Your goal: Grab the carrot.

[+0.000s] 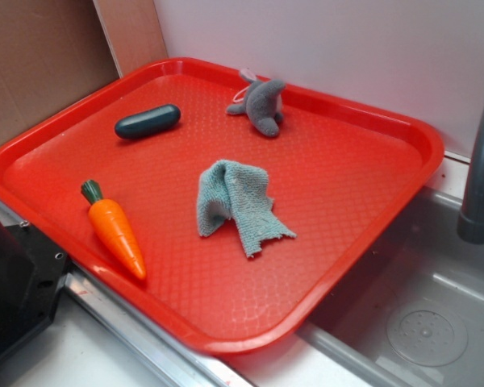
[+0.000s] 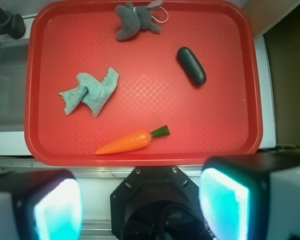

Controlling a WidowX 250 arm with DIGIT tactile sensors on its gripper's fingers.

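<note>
Four items on red tray [image 1: 387, 129] | exterior: carrot [image 1: 117, 231] by near-left rim, lying flat, untouched | wrist: pincer [image 2: 140, 205] spread wide, empty, high above carrot [image 2: 131, 141], likely pre-descent framing.

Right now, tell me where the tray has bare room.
Widest bare patch on the tray: the right part of the wrist view, between capsule, carrot and rim. Another lies between cloth and capsule. Tightest between cloth and plush.
</note>
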